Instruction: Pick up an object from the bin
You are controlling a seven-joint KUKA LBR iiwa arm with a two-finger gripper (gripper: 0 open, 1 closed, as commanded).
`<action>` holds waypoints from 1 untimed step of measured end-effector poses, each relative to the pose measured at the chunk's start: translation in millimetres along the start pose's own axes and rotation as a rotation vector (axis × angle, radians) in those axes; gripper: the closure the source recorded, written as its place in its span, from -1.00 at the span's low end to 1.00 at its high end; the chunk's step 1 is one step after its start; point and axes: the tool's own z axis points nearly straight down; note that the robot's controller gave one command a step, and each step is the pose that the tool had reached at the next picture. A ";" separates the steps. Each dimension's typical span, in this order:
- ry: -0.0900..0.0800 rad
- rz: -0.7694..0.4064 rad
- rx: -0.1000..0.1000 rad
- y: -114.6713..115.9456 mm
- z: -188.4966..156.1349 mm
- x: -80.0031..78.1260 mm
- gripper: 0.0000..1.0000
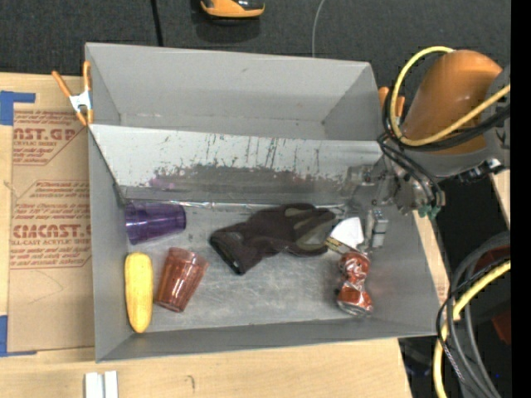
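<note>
My gripper (378, 225) hangs low at the bin's right side, just right of a small white piece (351, 230) with a yellowish edge. That piece lies against the right end of a dark glove (274, 231) stretched across the middle of the floor. Below the gripper, near the front right corner, stands a crushed red can (354, 283). I see nothing held by the gripper.
At the left lie a purple cup (154, 221) on its side, a red see-through cup (179, 279) and a yellow banana-shaped thing (138, 291). The sloping back wall rises behind the glove. The arm with its orange cover and yellow cables comes in over the right rim.
</note>
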 end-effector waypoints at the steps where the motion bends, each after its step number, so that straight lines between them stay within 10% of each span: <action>1: -0.008 -0.001 0.001 0.4 -5.0 -1.4 -1.00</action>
